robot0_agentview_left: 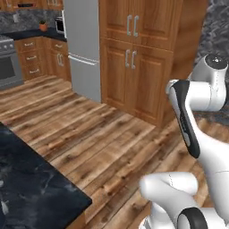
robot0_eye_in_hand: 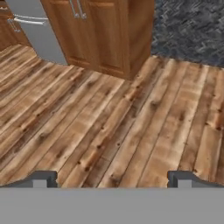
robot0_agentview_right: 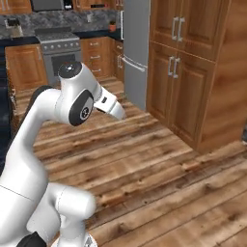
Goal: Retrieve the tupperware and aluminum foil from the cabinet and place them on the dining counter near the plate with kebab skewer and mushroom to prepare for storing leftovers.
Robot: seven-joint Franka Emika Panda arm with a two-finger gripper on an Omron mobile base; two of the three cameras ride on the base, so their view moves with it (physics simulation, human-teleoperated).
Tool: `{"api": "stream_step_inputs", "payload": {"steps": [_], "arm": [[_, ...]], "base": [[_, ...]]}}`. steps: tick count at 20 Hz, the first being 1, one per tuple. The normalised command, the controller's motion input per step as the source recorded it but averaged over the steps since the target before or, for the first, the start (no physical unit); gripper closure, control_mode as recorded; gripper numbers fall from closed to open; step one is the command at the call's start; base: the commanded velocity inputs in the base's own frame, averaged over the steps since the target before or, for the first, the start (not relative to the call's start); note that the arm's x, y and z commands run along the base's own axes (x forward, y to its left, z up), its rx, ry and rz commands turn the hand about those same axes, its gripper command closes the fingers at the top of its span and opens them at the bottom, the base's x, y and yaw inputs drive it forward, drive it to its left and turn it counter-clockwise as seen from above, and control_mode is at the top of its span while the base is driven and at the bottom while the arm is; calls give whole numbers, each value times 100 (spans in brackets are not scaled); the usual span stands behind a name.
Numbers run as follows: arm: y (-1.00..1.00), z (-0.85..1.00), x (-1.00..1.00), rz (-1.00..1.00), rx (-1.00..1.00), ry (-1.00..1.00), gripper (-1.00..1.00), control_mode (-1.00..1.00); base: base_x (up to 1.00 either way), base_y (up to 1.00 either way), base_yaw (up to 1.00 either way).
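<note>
Left base view: the white arm (robot0_agentview_left: 197, 134) rises from the lower right, folded at the elbow. A tall wooden cabinet (robot0_agentview_left: 134, 58) with two pairs of closed doors stands ahead, and a grey fridge (robot0_agentview_left: 82, 49) sits just to its left. Further left are a stove (robot0_agentview_left: 9, 62) and low drawers (robot0_agentview_left: 31, 58). A dark marbled tabletop (robot0_agentview_left: 31, 188) fills the lower left corner, over plank floor (robot0_agentview_left: 103, 129).

Right base view: the arm bends in the lower left. The cabinet, doors shut, stands at right, the fridge beside it, the stove behind.

Hand view: the gripper (robot0_eye_in_hand: 112, 178) looks down at bare floor, its two dark fingertips (robot0_eye_in_hand: 41, 178) spread wide apart with nothing between them. The cabinet base and fridge lie along the top edge. Tupperware and foil cannot be seen; the cabinet doors are closed.
</note>
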Motion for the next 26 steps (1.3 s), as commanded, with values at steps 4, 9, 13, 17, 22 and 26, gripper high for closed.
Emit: {"api": "stream_step_inputs", "payload": {"steps": [4, 9, 13, 17, 22, 26], "arm": [[0, 0, 0, 0, 0, 0, -100, 100], [0, 0, 0, 0, 0, 0, -100, 100], [0, 0, 0, 0, 0, 0, -100, 100], [0, 0, 0, 0, 0, 0, -100, 100], [0, 0, 0, 0, 0, 0, -100, 100], [0, 0, 0, 0, 0, 0, -100, 100]], "base": [[100, -42, 61], [100, -37, 59], [100, -40, 49], [100, -51, 32], [100, -56, 15], [100, -67, 8]]}}
